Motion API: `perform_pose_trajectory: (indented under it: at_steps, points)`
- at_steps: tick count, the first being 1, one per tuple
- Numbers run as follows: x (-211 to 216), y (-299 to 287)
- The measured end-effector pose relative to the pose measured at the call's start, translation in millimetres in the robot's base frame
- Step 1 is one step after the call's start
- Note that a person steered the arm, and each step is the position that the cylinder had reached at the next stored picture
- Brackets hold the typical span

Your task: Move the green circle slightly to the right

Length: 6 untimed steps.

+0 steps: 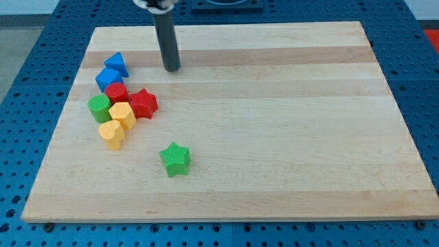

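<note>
The green circle (99, 107) sits at the left of the wooden board (274, 137), at the left edge of a tight cluster of blocks. It touches a red block (116, 92) on its upper right and a yellow block (123, 114) on its right. My tip (172, 68) rests on the board up and to the right of the cluster, well apart from the green circle. No block touches the tip.
The cluster also holds a blue triangle (117, 64), a blue block (108, 78), a red star (143, 103) and a yellow heart (112, 134). A green star (175, 158) lies alone below the cluster.
</note>
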State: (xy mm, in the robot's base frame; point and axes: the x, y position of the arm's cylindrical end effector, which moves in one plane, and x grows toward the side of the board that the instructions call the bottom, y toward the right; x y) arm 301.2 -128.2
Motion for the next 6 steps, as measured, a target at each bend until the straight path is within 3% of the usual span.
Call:
perform_pose_trajectory:
  at_steps: [2,3,4,6]
  points:
    - [-92,-132]
    - [-92,-138]
    - [-74,-138]
    - [16,-138]
